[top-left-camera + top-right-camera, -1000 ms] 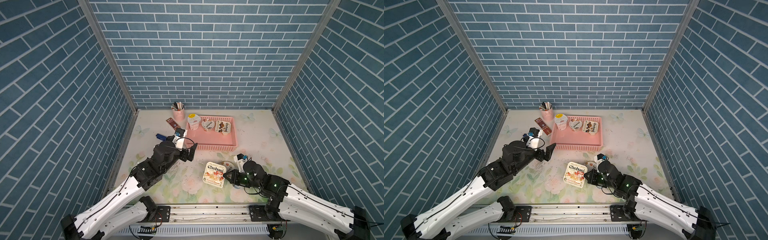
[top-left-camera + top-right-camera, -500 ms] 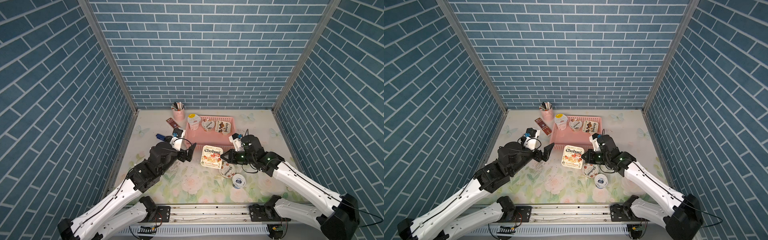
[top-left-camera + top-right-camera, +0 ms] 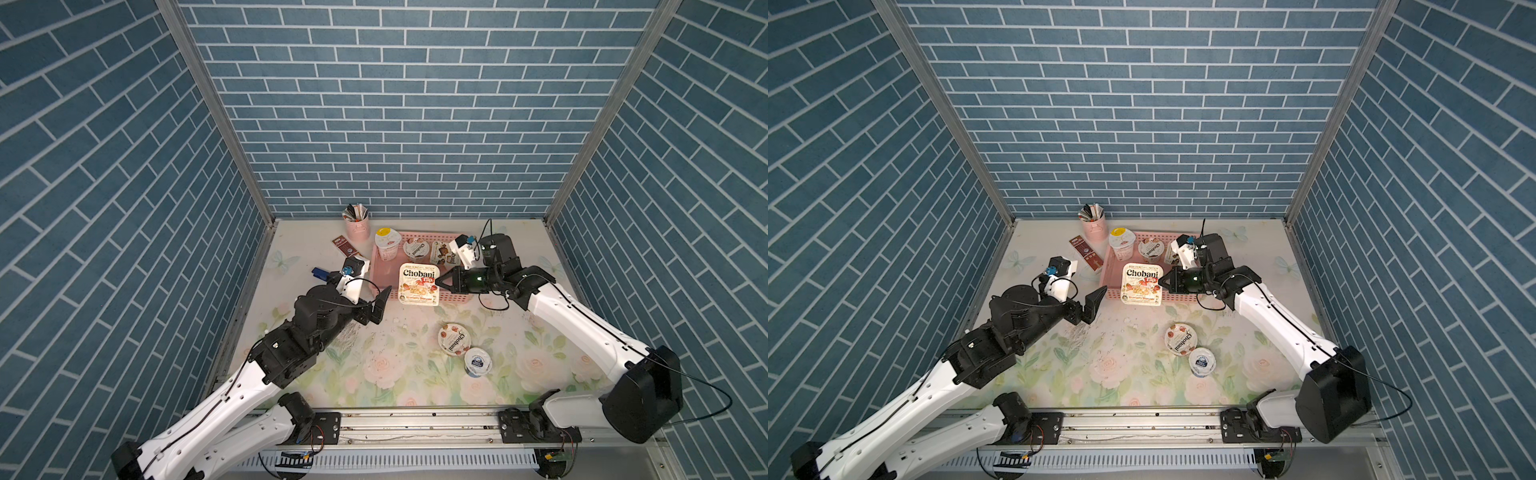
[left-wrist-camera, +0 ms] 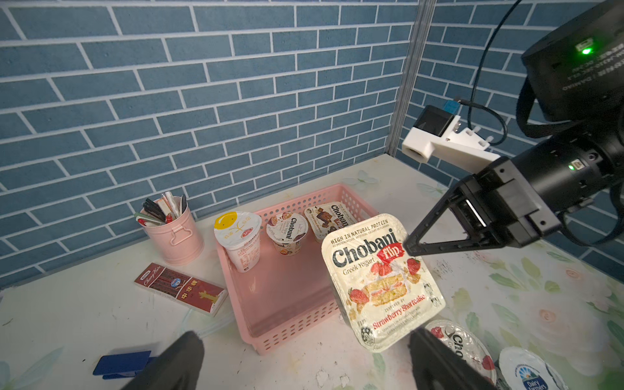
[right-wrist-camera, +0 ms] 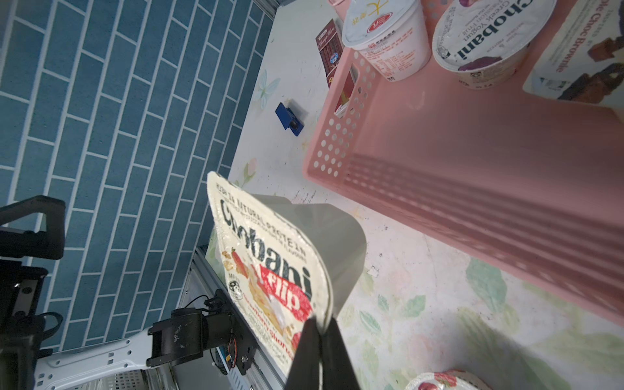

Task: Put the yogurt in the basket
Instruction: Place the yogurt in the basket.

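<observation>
My right gripper (image 3: 437, 281) is shut on the rim of a squarish Chobani Flip yogurt (image 3: 419, 284) (image 5: 270, 266), which hangs tilted over the front edge of the pink basket (image 3: 383, 271) (image 4: 280, 293). Inside the basket stand a tall yellow-topped cup (image 3: 386, 245), a round Chobani cup (image 3: 415, 249) and a second Flip cup (image 3: 442, 253). A round Chobani cup (image 3: 454, 340) and a small blue-white cup (image 3: 478, 362) sit on the table in front. My left gripper (image 3: 380, 300) (image 4: 305, 332) is open and empty, left of the held cup.
A pink pen holder (image 3: 357, 224) stands at the back beside the basket. A brown chocolate bar (image 3: 345, 247) and a blue clip (image 3: 320, 273) lie left of the basket. Tiled walls close the table on three sides.
My right arm lifted the Flip cup from the table's front and carried it back to the basket's front edge. The left arm barely moved.
</observation>
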Controlling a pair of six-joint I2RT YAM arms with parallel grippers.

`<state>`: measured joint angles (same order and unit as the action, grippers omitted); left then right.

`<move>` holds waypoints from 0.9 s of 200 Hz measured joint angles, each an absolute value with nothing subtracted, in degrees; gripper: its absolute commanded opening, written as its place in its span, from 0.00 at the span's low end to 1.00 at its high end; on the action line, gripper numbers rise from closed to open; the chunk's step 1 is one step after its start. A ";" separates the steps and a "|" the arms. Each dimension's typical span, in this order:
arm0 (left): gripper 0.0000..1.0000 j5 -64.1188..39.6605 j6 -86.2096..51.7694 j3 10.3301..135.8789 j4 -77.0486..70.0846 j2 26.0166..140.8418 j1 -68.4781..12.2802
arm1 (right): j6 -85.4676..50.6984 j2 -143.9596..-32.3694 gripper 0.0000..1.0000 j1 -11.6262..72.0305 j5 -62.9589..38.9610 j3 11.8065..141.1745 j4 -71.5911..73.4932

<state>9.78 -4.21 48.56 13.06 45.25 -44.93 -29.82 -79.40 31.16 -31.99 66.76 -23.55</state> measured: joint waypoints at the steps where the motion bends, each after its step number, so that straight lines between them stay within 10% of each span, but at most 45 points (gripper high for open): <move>1: 1.00 9.78 -4.19 48.56 13.06 45.25 -44.93 | -29.69 -79.61 0.00 31.11 -32.10 66.96 -23.55; 180: 1.00 8.75 -3.14 48.56 13.06 44.23 -44.93 | -22.00 -106.10 0.00 28.21 -40.34 85.95 -23.07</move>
